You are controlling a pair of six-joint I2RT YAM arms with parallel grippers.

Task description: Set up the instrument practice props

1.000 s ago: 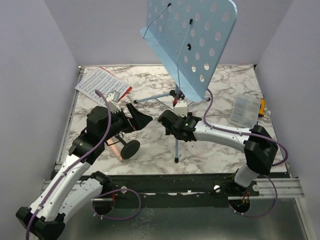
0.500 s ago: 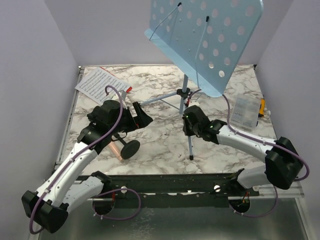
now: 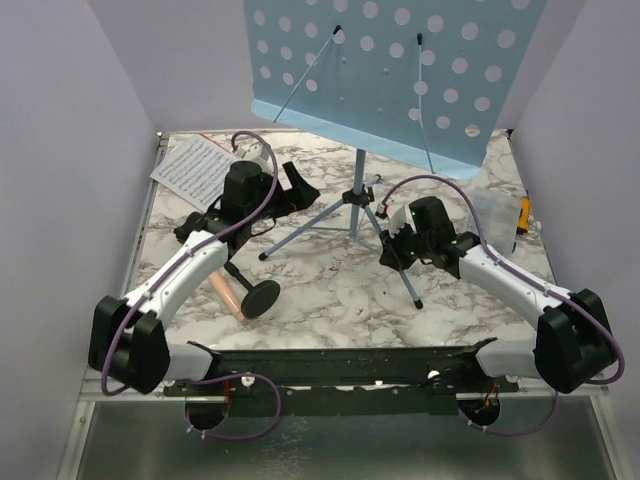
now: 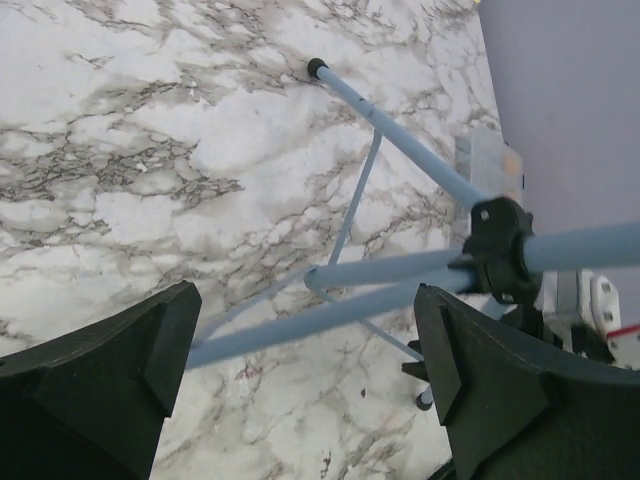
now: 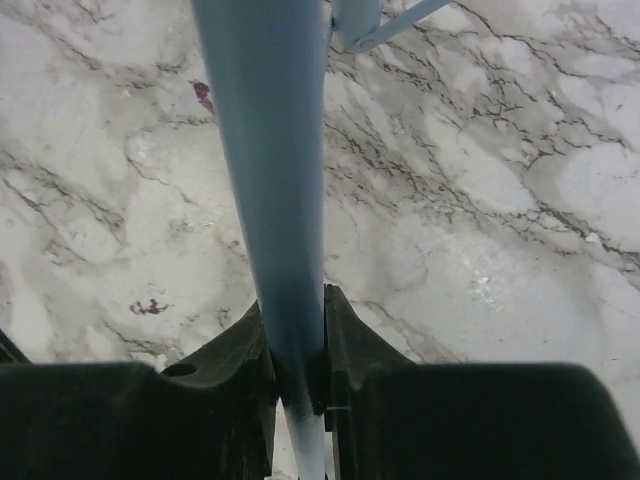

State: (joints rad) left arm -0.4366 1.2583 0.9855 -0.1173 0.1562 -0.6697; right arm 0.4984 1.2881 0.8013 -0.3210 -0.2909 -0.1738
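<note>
The right hand [image 5: 296, 345] is clamped on one tripod leg [image 5: 265, 150] of the light blue music stand [image 3: 395, 75], which stands upright near the middle of the tabletop [image 3: 330, 290], likely to steady it. The left hand [image 4: 305, 330] gapes wide beside the stand, holding nothing.

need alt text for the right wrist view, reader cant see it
The right gripper is clamped on a light blue music stand leg, which runs up the frame from between its black fingers. Beneath is the white marble table with grey veins.
</note>
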